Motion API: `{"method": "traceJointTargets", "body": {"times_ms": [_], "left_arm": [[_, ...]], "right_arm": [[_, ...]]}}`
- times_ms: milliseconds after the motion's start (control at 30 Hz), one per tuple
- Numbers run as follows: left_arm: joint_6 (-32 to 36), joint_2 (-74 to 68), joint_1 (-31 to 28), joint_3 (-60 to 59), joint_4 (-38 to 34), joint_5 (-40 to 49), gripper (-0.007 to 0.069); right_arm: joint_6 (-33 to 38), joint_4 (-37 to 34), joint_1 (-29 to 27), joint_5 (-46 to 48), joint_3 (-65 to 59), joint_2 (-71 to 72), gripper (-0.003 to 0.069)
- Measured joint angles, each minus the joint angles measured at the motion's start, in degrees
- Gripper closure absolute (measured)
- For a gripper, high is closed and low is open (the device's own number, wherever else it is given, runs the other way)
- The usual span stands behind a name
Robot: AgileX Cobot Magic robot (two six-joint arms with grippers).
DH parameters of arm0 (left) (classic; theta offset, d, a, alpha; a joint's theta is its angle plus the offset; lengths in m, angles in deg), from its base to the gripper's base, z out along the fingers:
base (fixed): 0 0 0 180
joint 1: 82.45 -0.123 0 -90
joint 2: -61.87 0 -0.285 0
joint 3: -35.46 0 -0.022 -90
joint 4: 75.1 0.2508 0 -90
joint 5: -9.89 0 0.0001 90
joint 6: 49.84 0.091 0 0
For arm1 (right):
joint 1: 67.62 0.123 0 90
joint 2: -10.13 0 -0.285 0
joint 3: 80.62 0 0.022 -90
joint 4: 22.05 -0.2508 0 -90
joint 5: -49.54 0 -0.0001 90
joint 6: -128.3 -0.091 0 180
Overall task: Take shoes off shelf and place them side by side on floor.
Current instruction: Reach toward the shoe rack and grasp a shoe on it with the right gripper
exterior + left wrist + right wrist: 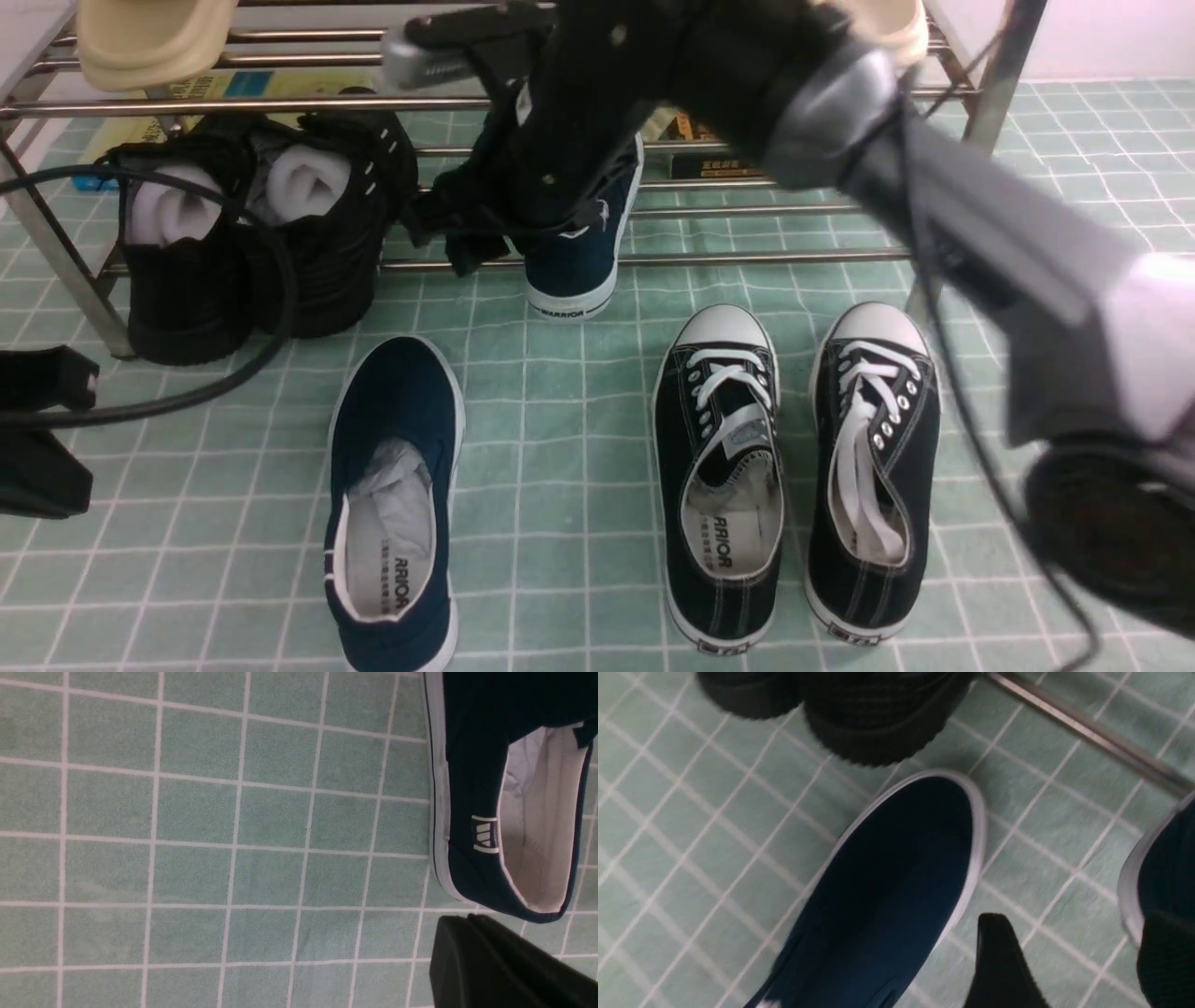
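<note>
At the shelf [747, 257], lower tier: second navy slip-on [577, 257], heel out over the front rod; first navy slip-on [392, 439] already down on the floor [560, 420].
We log the step as pickup of the second shoe. Right claw [1078, 938] spread wide at its rim, nothing gripped that we can see. Left claw [486, 956] closed and empty, beside the floor shoe's heel. Next, we judge: close on the rim, lift clear, set it alongside its mate.
</note>
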Motion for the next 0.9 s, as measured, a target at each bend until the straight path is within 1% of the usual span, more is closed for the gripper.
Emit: {"method": "traceJointTargets", "body": {"times_ms": [100,300,567,700,800,900], "left_arm": [[-0.1,0.0,0.0,0.0,-0.3,-0.1,0.0606],[-0.6,0.0,0.0,0.0,-0.4,-0.1,0.0606],[-0.7,0.0,0.0,-0.2,-0.6,-0.8,0.0605],[-0.7,0.0,0.0,-0.6,-0.6,-1.3,0.0602],[-0.8,0.0,0.0,-0.7,-0.6,-1.5,0.0597],[-0.8,0.0,0.0,-1.0,-0.6,-1.7,0.0592]], "right_arm": [[-2.4,4.4,-0.3,-0.8,4.9,-5.9,0.0253],[-5.8,7.2,-0.3,-0.8,5.7,-7.3,0.0253],[-6.1,6.6,-0.7,1.2,8.5,-4.7,0.0253],[-6.1,8.5,-0.8,1.3,9.2,-3.8,0.0253],[-6.1,11.5,-0.8,1.1,9.2,-4.4,0.0253],[-6.1,14.8,-0.8,-1.2,9.2,-6.1,0.0253]]}}
